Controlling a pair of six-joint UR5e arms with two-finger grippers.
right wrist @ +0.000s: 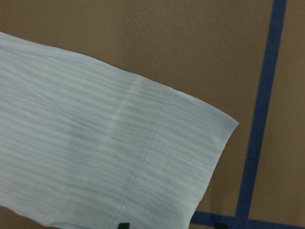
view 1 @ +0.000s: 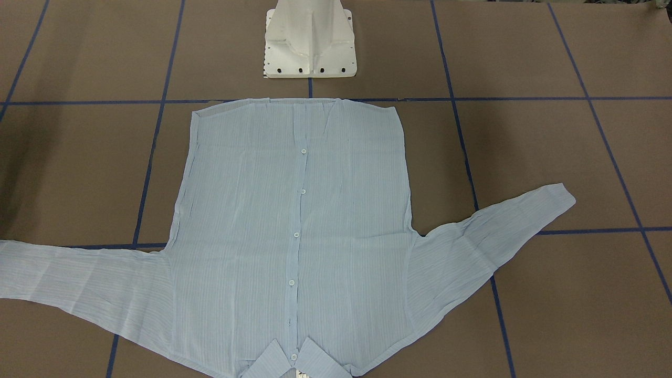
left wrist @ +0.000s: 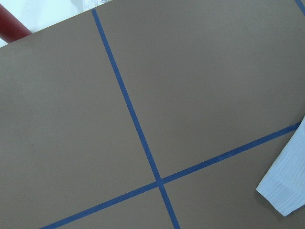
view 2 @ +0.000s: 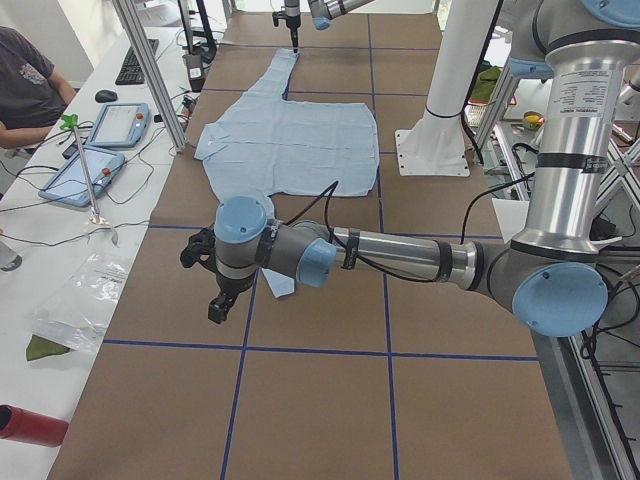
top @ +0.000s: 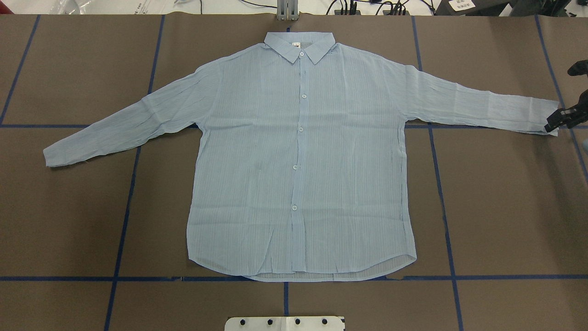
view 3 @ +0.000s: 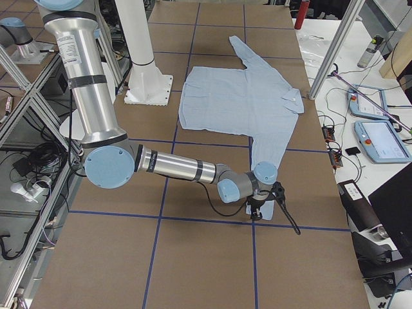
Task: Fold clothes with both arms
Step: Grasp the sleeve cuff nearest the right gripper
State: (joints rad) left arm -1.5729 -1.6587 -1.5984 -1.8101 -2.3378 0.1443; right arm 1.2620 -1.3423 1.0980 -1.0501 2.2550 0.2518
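Observation:
The light-blue shirt (top: pixel 298 151) lies flat and buttoned on the brown table, collar (top: pixel 299 46) away from the robot and both sleeves spread out. It also shows in the front-facing view (view 1: pixel 294 220). My right gripper (top: pixel 562 119) is at the end of the right-hand sleeve cuff (right wrist: pixel 186 157). Its two black fingertips show apart at the bottom of the right wrist view, open, over the cuff's edge. My left gripper (view 2: pixel 215 290) hovers just beyond the other cuff (left wrist: pixel 286 191). It is open.
The white pedestal base (view 1: pixel 310 42) stands behind the shirt's hem. Blue tape lines (left wrist: pixel 133 119) grid the table. An operator (view 2: pixel 30 80), teach pendants (view 2: pixel 110 125) and a red object (view 2: pixel 30 428) are at the far table edge.

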